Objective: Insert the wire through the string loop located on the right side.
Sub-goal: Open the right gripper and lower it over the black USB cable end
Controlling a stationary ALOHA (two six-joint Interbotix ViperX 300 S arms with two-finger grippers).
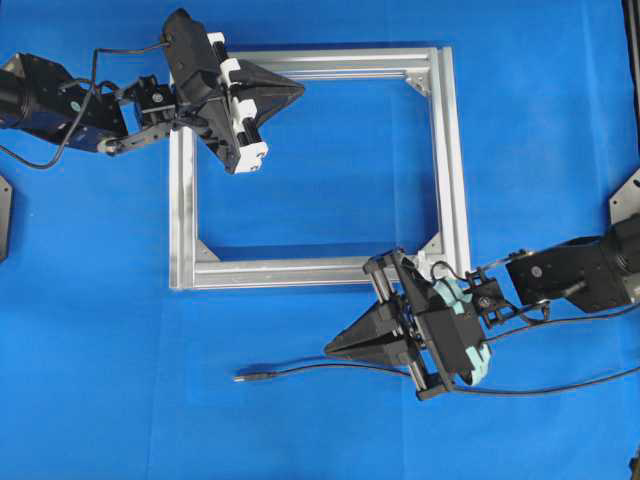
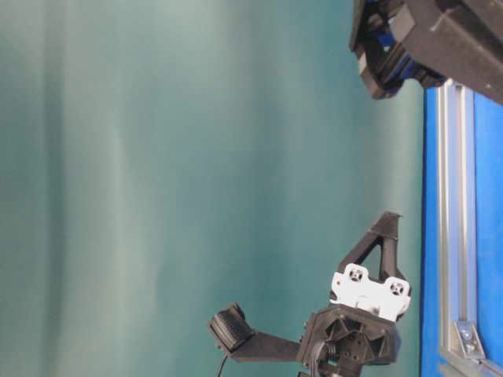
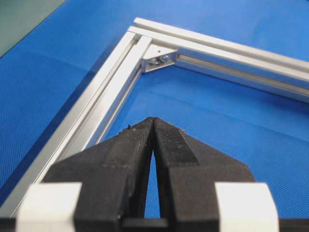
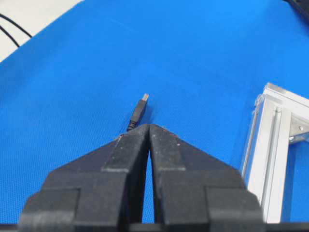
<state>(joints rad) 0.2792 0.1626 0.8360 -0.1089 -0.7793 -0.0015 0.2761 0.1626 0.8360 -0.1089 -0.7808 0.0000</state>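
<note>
Hovering L gripper (image 1: 297,91) closed, R gripper (image 1: 331,350) closed

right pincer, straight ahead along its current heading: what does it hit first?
Likely the wire: its plug tip lies on the blue mat just beyond the shut right pincer. Depth is unclear, so it may pass above.

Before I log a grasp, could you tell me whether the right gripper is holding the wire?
No: the right gripper is shut on nothing, and the wire's plug tip lies free on the blue mat just beyond its fingertips.
</note>
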